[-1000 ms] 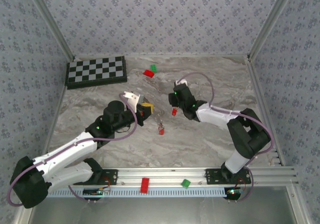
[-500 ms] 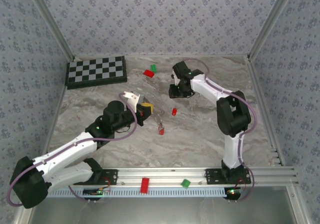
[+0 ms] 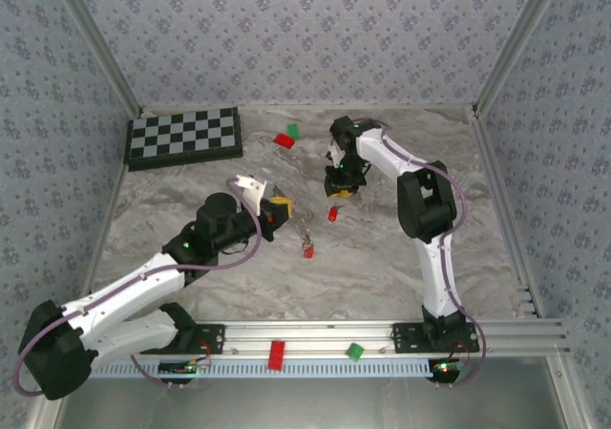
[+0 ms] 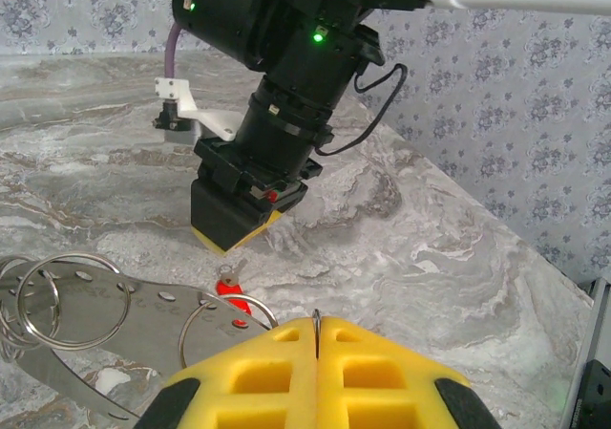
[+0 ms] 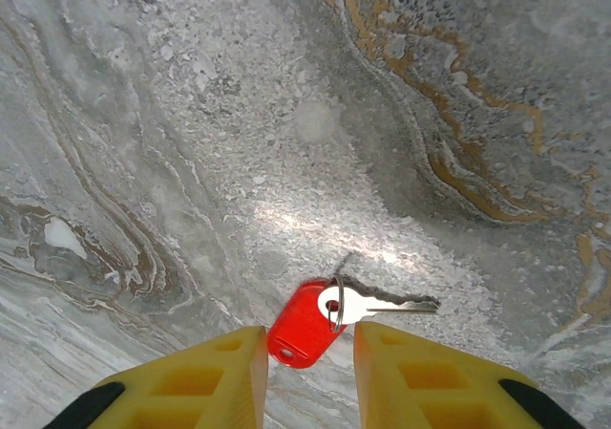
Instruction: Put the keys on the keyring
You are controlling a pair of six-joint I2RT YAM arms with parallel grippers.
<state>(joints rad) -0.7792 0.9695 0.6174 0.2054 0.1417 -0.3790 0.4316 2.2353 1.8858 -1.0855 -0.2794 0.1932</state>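
One of the keys [image 5: 305, 326], red-headed with a short silver blade and a small ring through it, lies on the marble; in the top view this key [image 3: 332, 215] is just in front of my right gripper [image 3: 340, 191]. From the wrist, my right gripper [image 5: 307, 341] is open, its yellow fingers [image 5: 224, 376] either side of the red head. My left gripper [image 4: 318, 326] is shut on a thin wire ring of the keyring [image 4: 105, 307], a grey band with rings. A second key [image 3: 307, 249] lies nearer the arms.
A checkerboard [image 3: 184, 136] sits at the back left. A red block [image 3: 284, 140] and a green block [image 3: 294, 131] lie behind the grippers. Another red block [image 3: 276, 353] and green block [image 3: 354, 352] rest on the front rail.
The right arm has swung from low on the right to up and behind, with its gripper staying by the key and its jaws narrowing. The left arm has not moved.
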